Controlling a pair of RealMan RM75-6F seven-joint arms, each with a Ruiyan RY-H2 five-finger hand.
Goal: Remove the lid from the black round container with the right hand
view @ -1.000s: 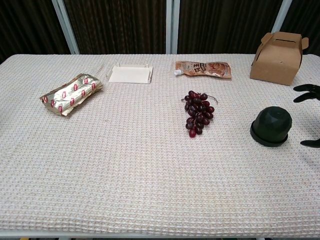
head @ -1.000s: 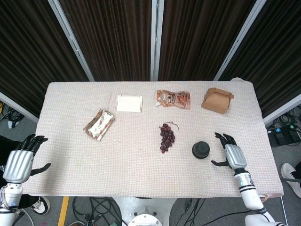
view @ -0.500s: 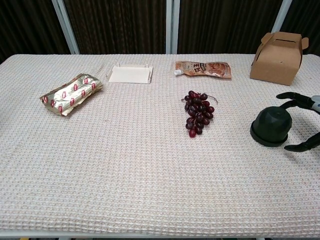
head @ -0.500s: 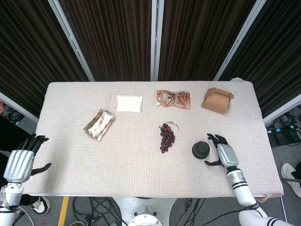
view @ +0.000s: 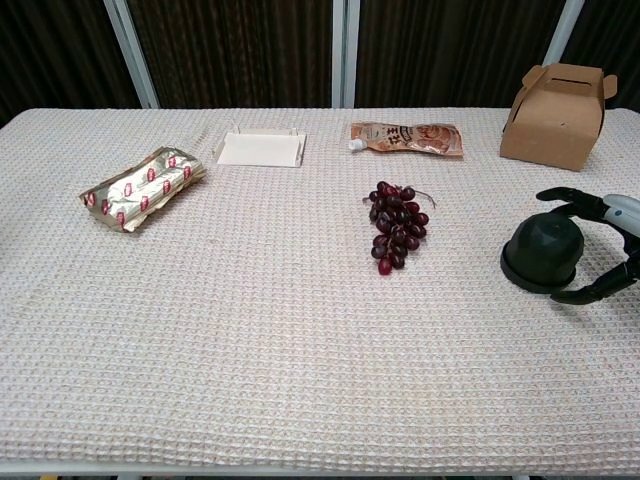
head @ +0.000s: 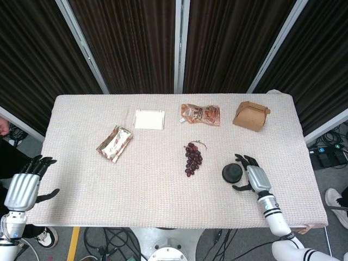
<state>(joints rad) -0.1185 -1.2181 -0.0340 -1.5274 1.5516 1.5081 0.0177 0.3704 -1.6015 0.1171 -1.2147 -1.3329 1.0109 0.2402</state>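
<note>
The black round container (head: 231, 173) (view: 542, 253) stands on the table's right side with its domed lid on. My right hand (head: 251, 175) (view: 601, 240) is right beside it on its right, fingers spread and curving around the lid's far and near sides; I cannot tell whether they touch it. It holds nothing. My left hand (head: 24, 185) hangs off the table's left edge, fingers apart and empty; the chest view does not show it.
A bunch of dark grapes (head: 192, 156) (view: 397, 226) lies left of the container. A brown cardboard box (head: 251, 116) (view: 557, 115) lies behind the container; an orange pouch (head: 201, 114), a white tray (head: 149, 119) and a foil snack packet (head: 114, 143) lie farther back and left.
My right hand has moved left toward the container, from well apart to right beside the lid with its fingers spread around it. The left hand has stayed put.
</note>
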